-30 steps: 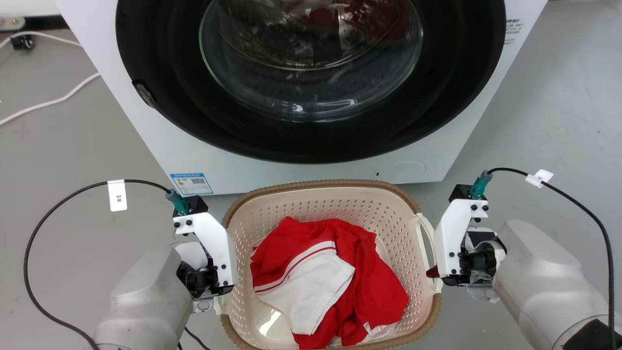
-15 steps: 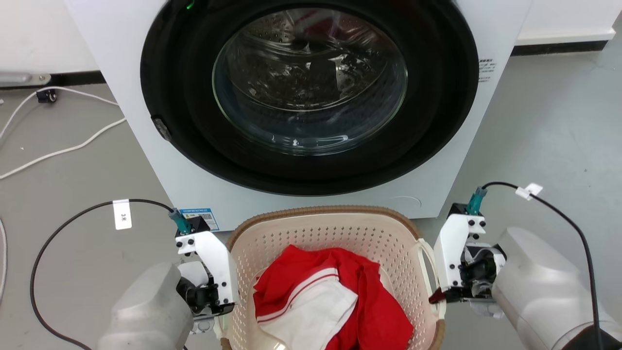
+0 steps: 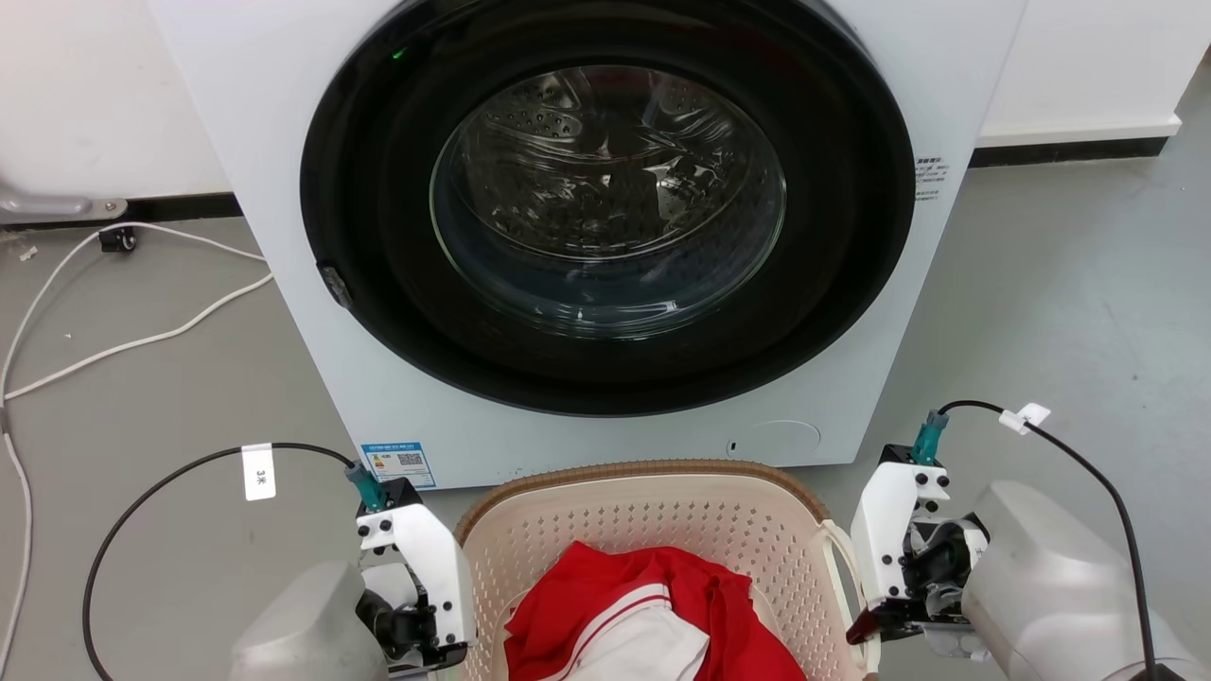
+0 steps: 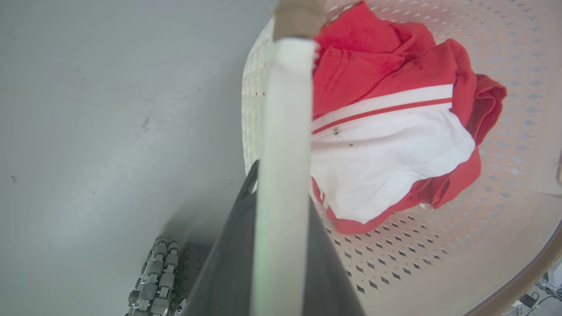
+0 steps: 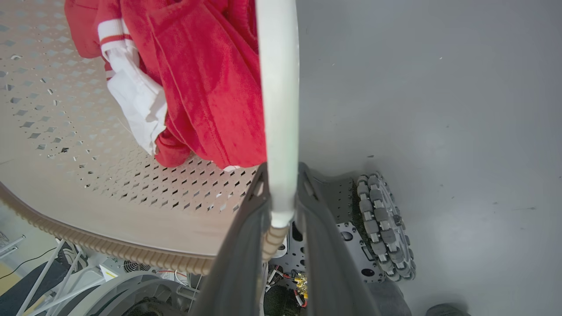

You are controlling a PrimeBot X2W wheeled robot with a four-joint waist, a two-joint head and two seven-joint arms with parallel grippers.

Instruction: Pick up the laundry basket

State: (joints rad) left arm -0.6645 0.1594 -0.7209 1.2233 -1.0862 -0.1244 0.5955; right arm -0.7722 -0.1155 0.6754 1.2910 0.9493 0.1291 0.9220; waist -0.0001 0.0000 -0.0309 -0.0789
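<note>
Left pincer (image 4: pixel 281 193): its two dark fingers are closed tight on the white plastic left loop handle (image 4: pixel 285 109), which runs straight up between them.
Laundry basket (image 3: pixel 624 470): cream-white perforated plastic, rounded-rectangular, with a brown woven-look rim. It sits between the two arms, just in front of the white front-loading washing machine (image 3: pixel 284 312), whose round glass door is shut. Whether its base is clear of the grey floor (image 3: pixel 1088 284) cannot be told.
Load: a crumpled red-and-white cloth garment (image 3: pixel 643 615) lies in the basket's bottom.
Right pincer (image 5: pixel 282 175): likewise clamped on the white right loop handle (image 5: pixel 276 87), close to where it meets the rim.
Step in hand: judged to be the lift, with both handles gripped.
Doing it well: raise both arms at one pace so the rim is level and the garment does not slide. Grip firmly, since the thin handles may slip or twist. Draw up and slightly away from the washing machine so the rim does not catch on its front.
</note>
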